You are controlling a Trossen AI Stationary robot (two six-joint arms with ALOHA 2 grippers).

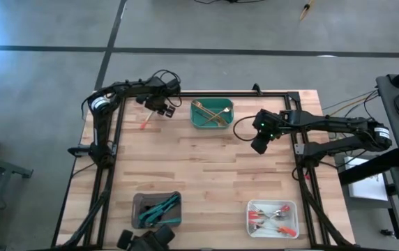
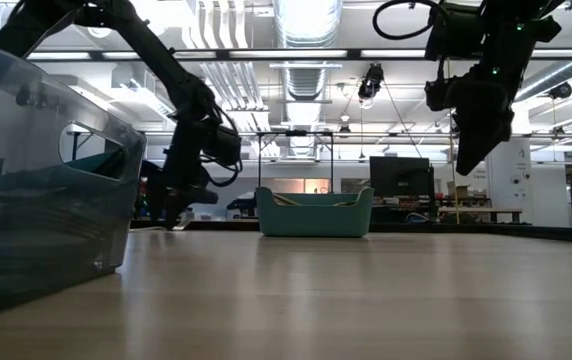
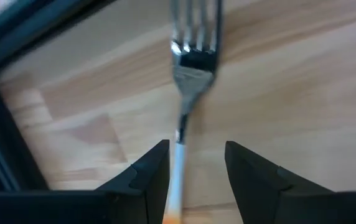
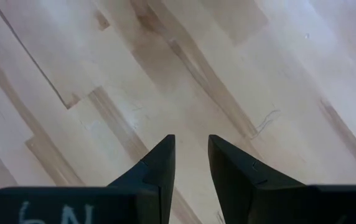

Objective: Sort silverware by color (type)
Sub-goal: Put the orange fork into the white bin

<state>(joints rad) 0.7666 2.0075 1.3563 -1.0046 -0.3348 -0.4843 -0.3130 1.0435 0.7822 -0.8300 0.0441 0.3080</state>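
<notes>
A fork (image 3: 192,59) with a metal head and a red-orange handle (image 1: 144,123) lies flat on the wood table near its far left corner. My left gripper (image 3: 196,146) points steeply down over it, open. One finger stands on each side of the handle; I see no touch. It also shows in the high view (image 1: 160,109). My right gripper (image 1: 259,145) hangs open above bare wood (image 4: 192,138) at the far right, nothing between its fingers. It is well clear of the table in the low view (image 2: 466,165).
A green tray (image 1: 201,120) with gold silverware stands at the far middle. A grey tray (image 1: 138,202) with teal-handled pieces sits near left. A white tray (image 1: 291,206) with red-handled pieces sits near right. A black frame rail (image 3: 4,143) runs beside the fork.
</notes>
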